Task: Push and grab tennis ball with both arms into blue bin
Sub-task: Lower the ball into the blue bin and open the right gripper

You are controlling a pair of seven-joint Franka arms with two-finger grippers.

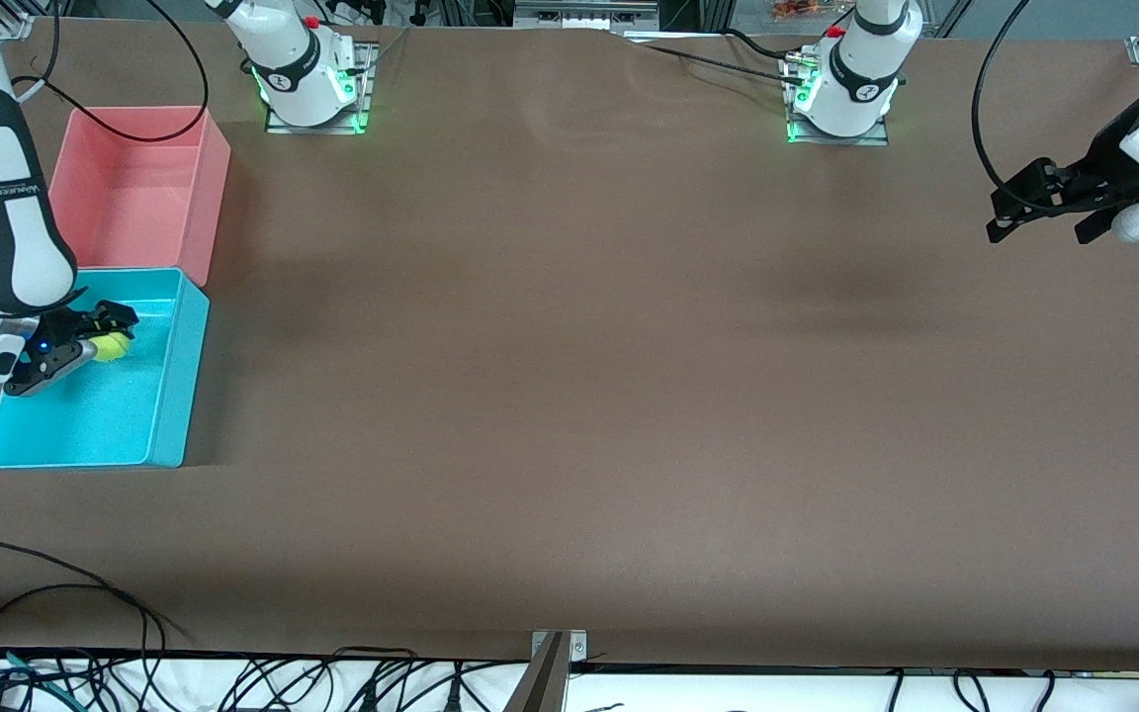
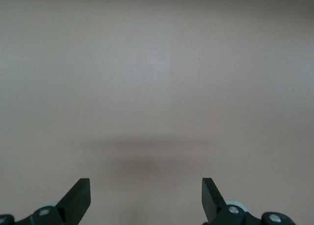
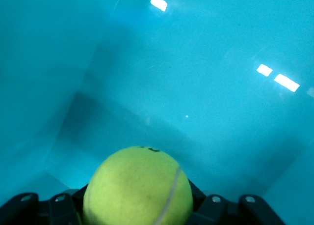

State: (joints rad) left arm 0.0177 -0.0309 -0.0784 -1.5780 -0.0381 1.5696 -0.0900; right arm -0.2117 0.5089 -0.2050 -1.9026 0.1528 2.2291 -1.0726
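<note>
- Step in hand, as judged: delivery of the tennis ball (image 1: 113, 346) into the blue bin (image 1: 166, 396). The ball was over the bin's inside but not yet let go.
- Right gripper (image 1: 85, 341) hung over the blue bin, at the part of it nearer the pink bin (image 1: 139, 188), with its fingers clamped on the ball.
- Right wrist view showed the ball (image 3: 138, 188) seated between the fingers, with the bin's turquoise floor (image 3: 221, 102) below it. Whether the ball touched the floor could not be told.
- Next move, as judged: the fingers should part so the ball drops inside the walls. The gripper should then lift straight up so it does not catch the rim.
- Ball's look: small, round, fuzzy yellow-green, with one pale curved seam and a small dark mark near its top. It was much smaller than the blue bin.
- Left gripper (image 1: 1049, 203) waited well apart from the blue bin, over bare table (image 1: 579, 396) at the left arm's end, with its fingers (image 2: 78, 198) spread and holding nothing.
</note>
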